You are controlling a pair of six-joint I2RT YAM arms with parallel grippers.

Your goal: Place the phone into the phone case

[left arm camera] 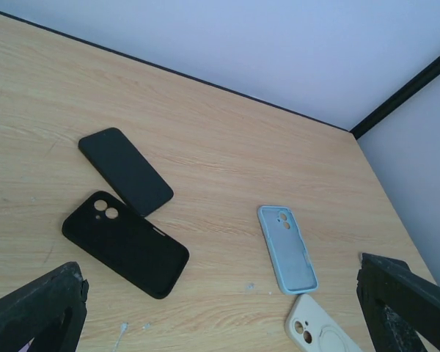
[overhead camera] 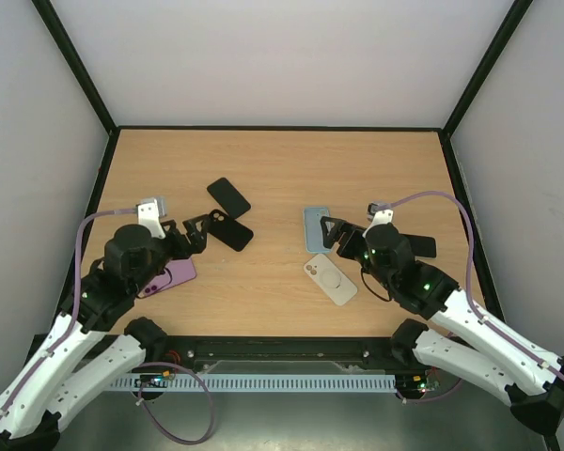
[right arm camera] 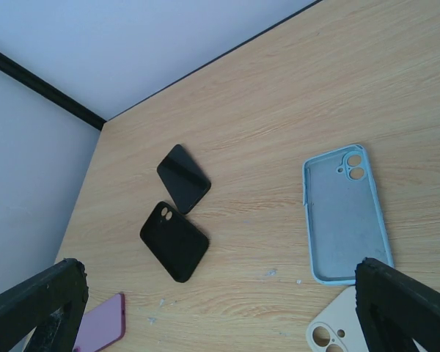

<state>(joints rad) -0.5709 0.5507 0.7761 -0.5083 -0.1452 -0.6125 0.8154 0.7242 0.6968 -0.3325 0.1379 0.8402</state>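
The black phone lies flat at the table's middle left, screen up; it also shows in the left wrist view and the right wrist view. A black phone case with two camera holes lies just in front of it, touching or nearly touching its corner. My left gripper is open and empty, just left of the black case. My right gripper is open and empty, over the near end of a light blue case.
The light blue case lies hollow side up. A cream case lies in front of it. A purple case lies under my left arm. A flat black object sits behind my right wrist.
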